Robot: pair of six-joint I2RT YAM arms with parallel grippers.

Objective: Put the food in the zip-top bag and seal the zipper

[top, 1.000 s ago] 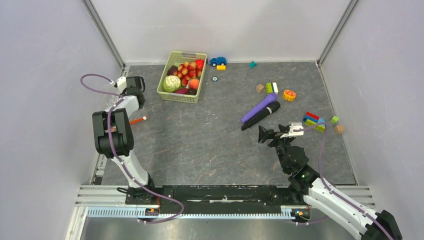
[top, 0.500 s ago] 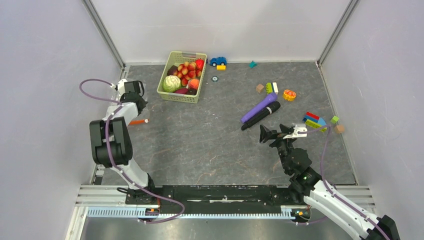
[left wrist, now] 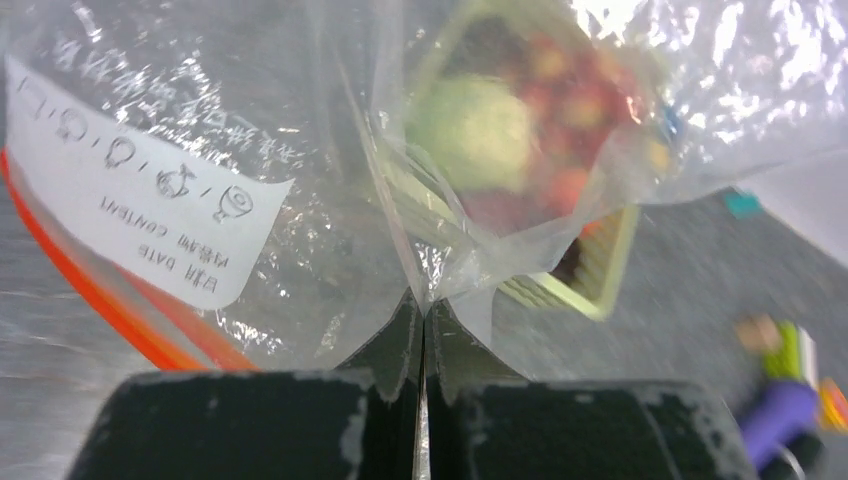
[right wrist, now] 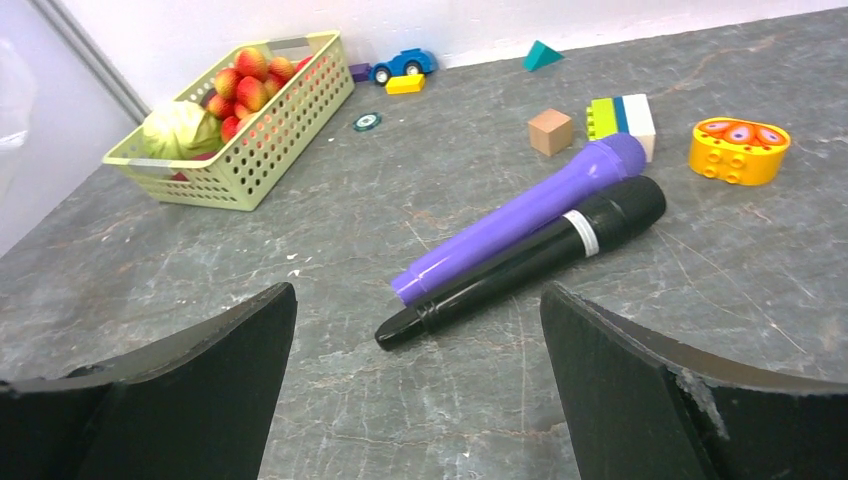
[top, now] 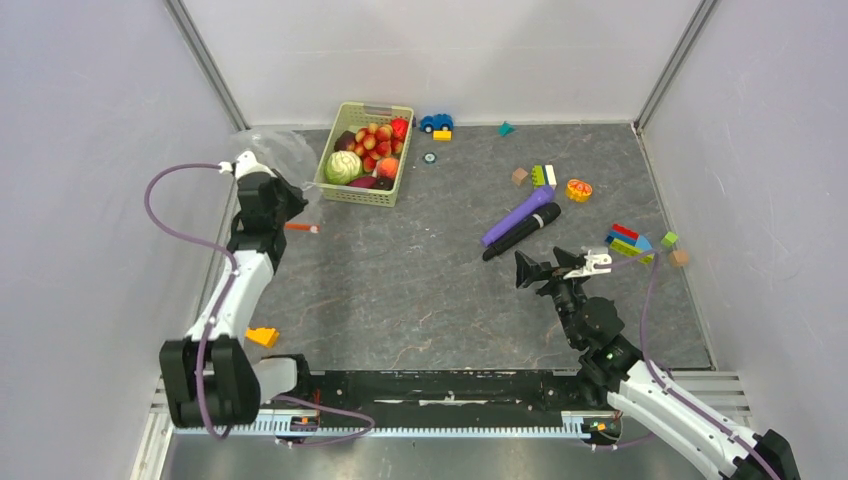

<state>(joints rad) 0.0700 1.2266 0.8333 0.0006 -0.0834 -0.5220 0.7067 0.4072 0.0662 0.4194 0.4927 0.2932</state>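
Note:
The clear zip-top bag point(top: 272, 148) hangs crumpled at the far left, pinched in my left gripper point(top: 283, 196), which is shut on a fold of its plastic point(left wrist: 421, 300). In the left wrist view the white label point(left wrist: 140, 205) and the orange-red zipper point(left wrist: 95, 290) lie left of the jaws. From above, the zipper point(top: 300, 228) dangles just right of the gripper. The food point(top: 368, 150), namely apples point(right wrist: 250, 85), a cabbage point(right wrist: 180, 128) and dark pieces, fills the light-green basket point(top: 392, 185). My right gripper point(top: 545, 266) hovers open over bare table point(right wrist: 417, 292), holding nothing.
A purple microphone point(top: 518, 214) and a black one point(top: 524, 231) lie just beyond the right gripper. Blocks point(top: 628, 241), an orange citrus toy point(top: 579, 189) and a blue toy car point(top: 435, 123) are scattered at the right and back. An orange piece point(top: 262, 336) lies near the left base.
The left gripper closed on the bag, and the arm stretched forward and right, lifting the bag towards the basket. The zipper shifted right. The right arm barely moved.

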